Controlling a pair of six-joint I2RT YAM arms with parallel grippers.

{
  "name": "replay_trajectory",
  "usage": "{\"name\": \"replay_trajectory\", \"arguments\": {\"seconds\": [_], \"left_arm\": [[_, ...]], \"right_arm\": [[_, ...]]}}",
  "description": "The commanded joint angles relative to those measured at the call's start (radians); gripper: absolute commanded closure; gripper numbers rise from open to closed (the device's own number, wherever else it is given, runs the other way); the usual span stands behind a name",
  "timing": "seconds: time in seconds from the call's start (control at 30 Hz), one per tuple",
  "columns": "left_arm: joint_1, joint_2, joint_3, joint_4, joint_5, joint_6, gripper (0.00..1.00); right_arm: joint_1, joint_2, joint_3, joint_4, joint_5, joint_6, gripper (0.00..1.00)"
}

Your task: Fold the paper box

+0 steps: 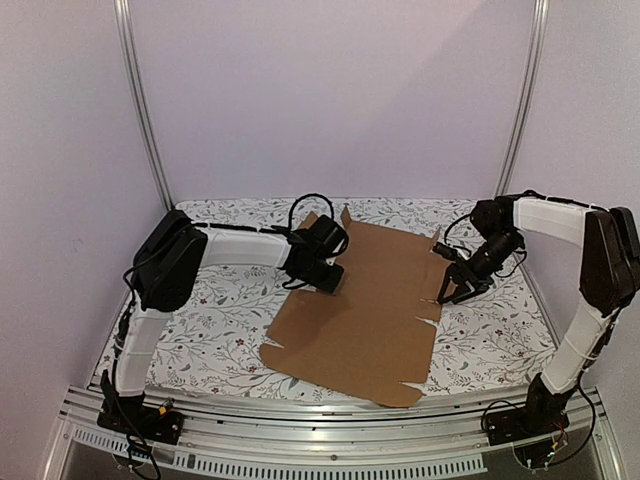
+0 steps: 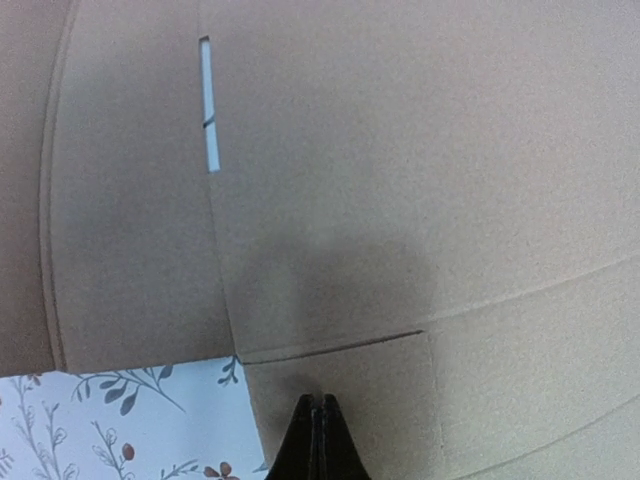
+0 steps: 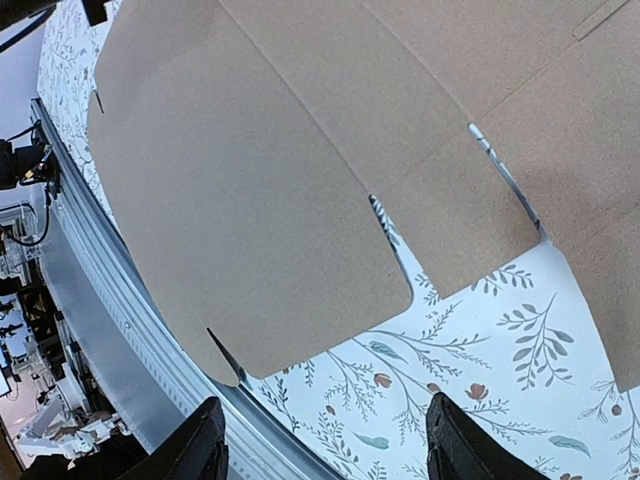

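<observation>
The paper box (image 1: pixel 360 310), a plain brown sheet of die-cut corrugated cardboard, lay unfolded and nearly flat in the middle of the flower-patterned white worktop (image 1: pixel 210 310). Its flaps and tabs were spread outward, and the far corners curled up a little.

The black left tool (image 1: pixel 322 278) was over the sheet's far left part, near the left edge. From the left wrist its two fingers (image 2: pixel 318 440) were pressed tight together with nothing between them, tips pointing at a small creased flap (image 2: pixel 340 390) just beside the bare worktop (image 2: pixel 100 420). I could not tell whether the tips touched the cardboard. A narrow slot (image 2: pixel 208 105) was cut in the panel further on.

The black right tool (image 1: pixel 450 290) was at the sheet's right edge, beside the notched tabs. From the right wrist its fingers (image 3: pixel 205 445) stood well apart and gripped nothing, with only patterned worktop (image 3: pixel 480 400) between them. A rounded flap (image 3: pixel 260 250) and a smaller tab (image 3: pixel 460 220) of the cardboard lay just beyond the fingertips.
</observation>
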Motion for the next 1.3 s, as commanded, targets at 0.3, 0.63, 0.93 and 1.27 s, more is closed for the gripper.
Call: {"name": "replay_trajectory", "arguments": {"seconds": [0.3,0.63,0.93,1.27], "left_arm": [[-0.026,0.136,-0.078,-0.32,0.109,-0.223,1.0],[-0.037,0.136,-0.064,-0.319,0.088,-0.233,1.0],[-0.039,-0.114,-0.103,-0.231,0.043,-0.175,1.0],[-0.043,-0.173,-0.054,-0.234,0.075,-0.154,1.0]], "right_arm": [[0.0,0.15,0.001,0.185,0.149,0.174,0.3],[0.051,0.181,-0.034,0.201,0.146,0.227,0.25],[0.06,0.232,-0.03,0.194,0.122,0.228,0.25],[0.06,0.238,-0.032,0.191,0.11,0.209,0.25]]}}
